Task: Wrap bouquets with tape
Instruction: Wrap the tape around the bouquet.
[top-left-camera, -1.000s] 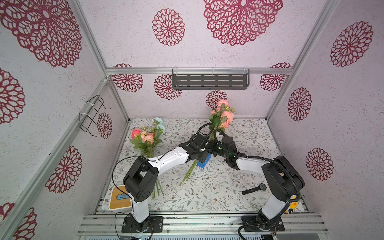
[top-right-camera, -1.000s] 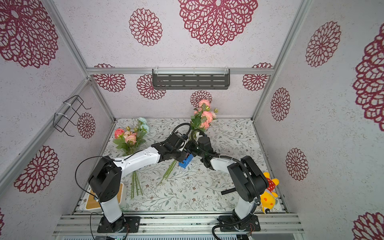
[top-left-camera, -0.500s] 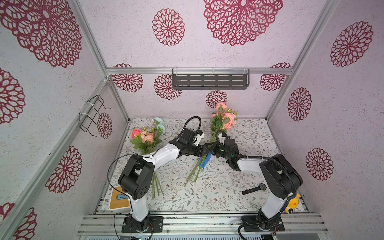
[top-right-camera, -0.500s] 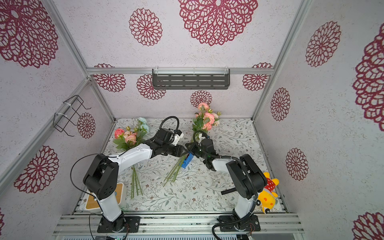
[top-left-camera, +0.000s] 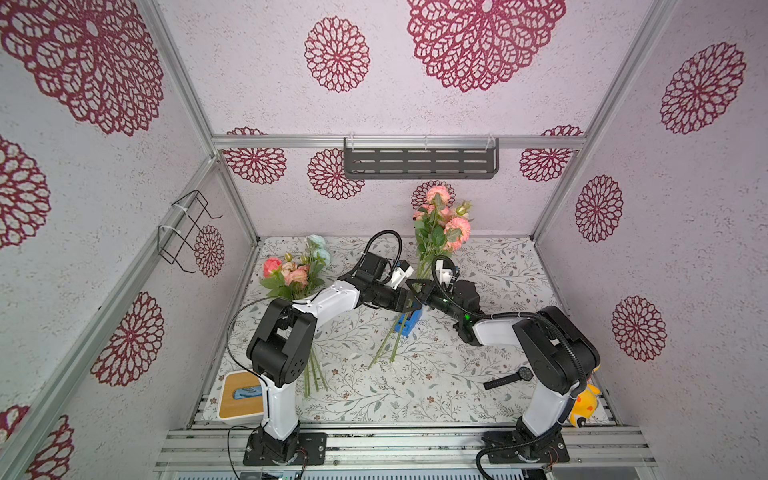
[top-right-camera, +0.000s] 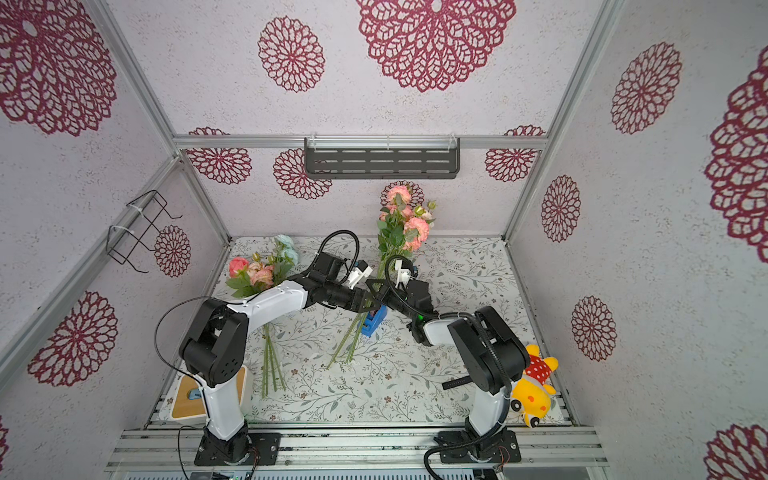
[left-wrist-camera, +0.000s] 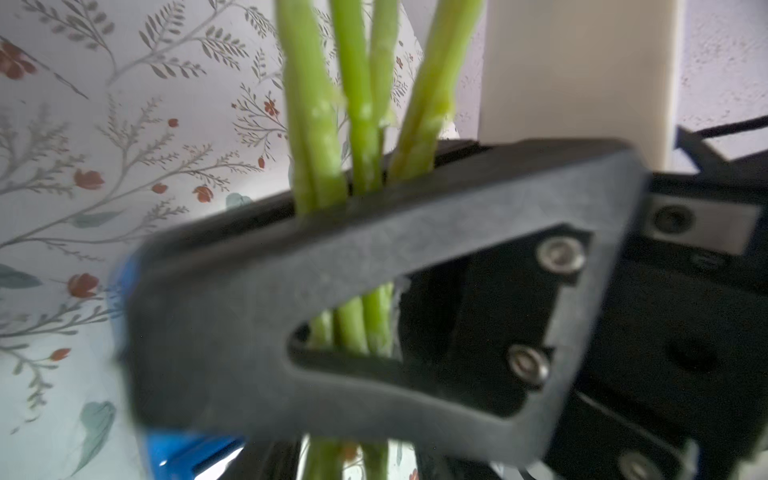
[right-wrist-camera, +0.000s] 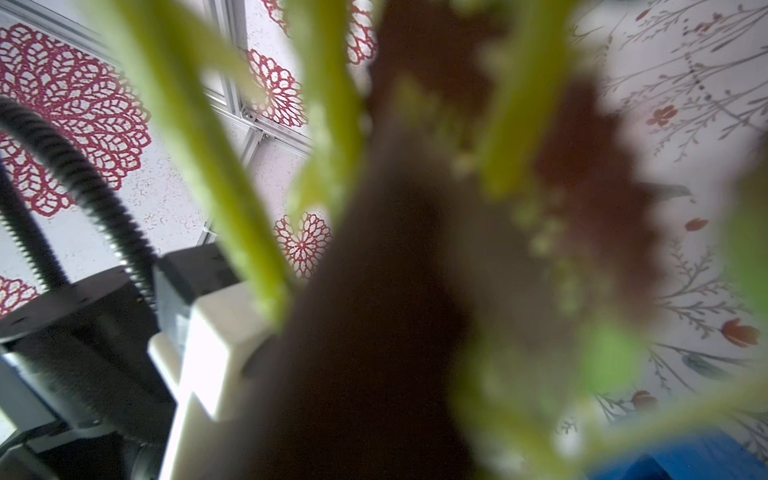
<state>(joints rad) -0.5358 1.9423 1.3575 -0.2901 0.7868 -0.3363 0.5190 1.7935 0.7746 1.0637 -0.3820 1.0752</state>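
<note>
One of the bouquets (top-left-camera: 440, 222) stands tilted over the middle of the table, with pink and peach blooms at the top. My right gripper (top-left-camera: 417, 287) is shut on its green stems (left-wrist-camera: 361, 124); the right gripper's black finger (left-wrist-camera: 374, 257) fills the left wrist view. My left gripper (top-left-camera: 409, 305) sits just below that grip, its jaws apart with the stems between them. The blue tape (top-left-camera: 407, 325) dispenser lies under both grippers, beside the stem ends. A second bouquet (top-left-camera: 296, 270) with a pale blue bloom lies at the left, partly under my left arm.
A black wristwatch (top-left-camera: 509, 378) lies at the front right, near a yellow plush toy (top-right-camera: 532, 386). A white box with a tan top (top-left-camera: 243, 395) sits at the front left. On the left wall hangs a wire rack (top-left-camera: 187, 232), and a dark shelf (top-left-camera: 419, 160) on the back wall.
My left gripper opened. It is now at the stems just under the right gripper. The held bouquet shifted slightly.
</note>
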